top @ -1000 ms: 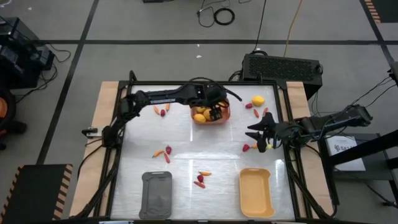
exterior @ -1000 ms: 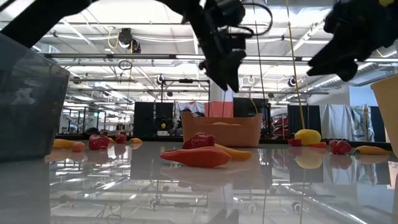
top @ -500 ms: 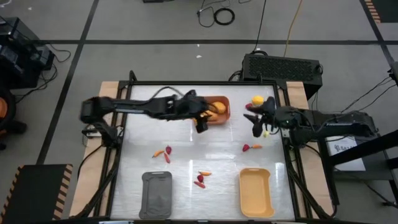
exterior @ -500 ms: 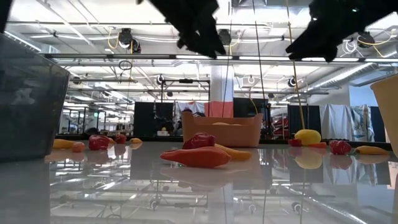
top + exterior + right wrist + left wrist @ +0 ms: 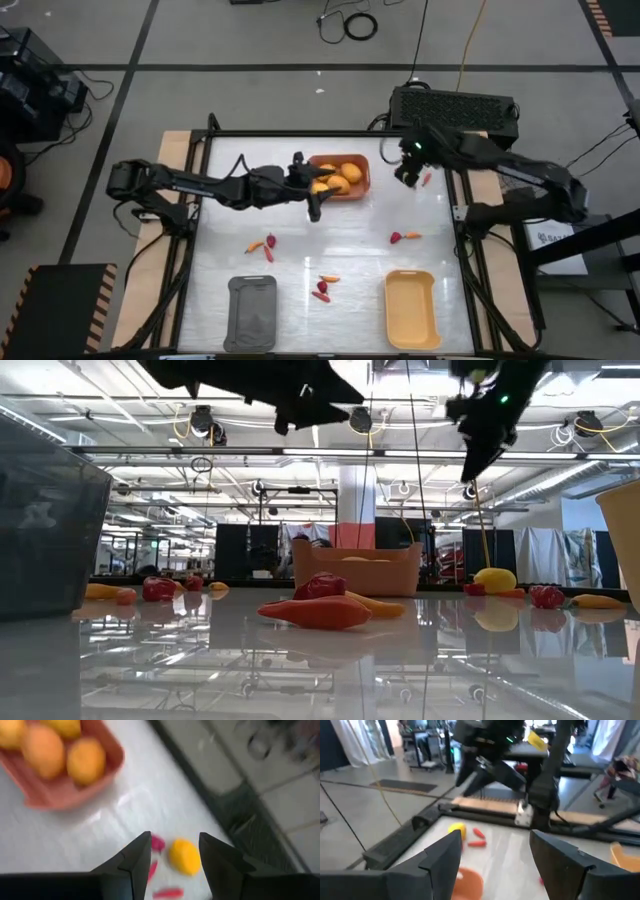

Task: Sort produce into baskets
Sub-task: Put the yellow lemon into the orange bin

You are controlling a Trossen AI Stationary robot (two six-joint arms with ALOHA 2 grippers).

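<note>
Right gripper (image 5: 172, 851) hangs over the table's 1 o'clock corner with its jaws apart and empty, and the loose lemon (image 5: 184, 856) sits right below it, so that arm's clearly nearer. Left gripper (image 5: 314, 205), also spread and empty, is at the orange basket (image 5: 362, 178)'s 8 o'clock corner
</note>
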